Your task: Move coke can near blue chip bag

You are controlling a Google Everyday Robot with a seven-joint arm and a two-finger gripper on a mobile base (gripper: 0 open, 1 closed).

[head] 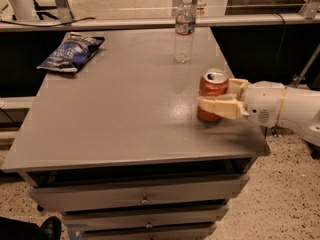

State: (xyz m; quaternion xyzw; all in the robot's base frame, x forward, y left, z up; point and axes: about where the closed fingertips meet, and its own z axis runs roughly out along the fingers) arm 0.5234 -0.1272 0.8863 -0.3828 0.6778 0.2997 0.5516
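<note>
The coke can [212, 91] stands upright near the right edge of the counter [120, 119], in its nearer half. It is bracketed by the gripper [216, 95], which reaches in from the right. One finger [220, 107] is laid across the can's near side and the other is partly hidden at its far side, so the can appears to be pinched, though firm contact cannot be confirmed. The blue chip bag [71, 52] lies at the far left corner, well apart from the can. A clear water bottle [184, 30] stands near the far edge, right of centre. The can is best lifted clear, kept upright, carried left and farther with the bottle passed on its near side, and set down just beside the bag, not on it.
</note>
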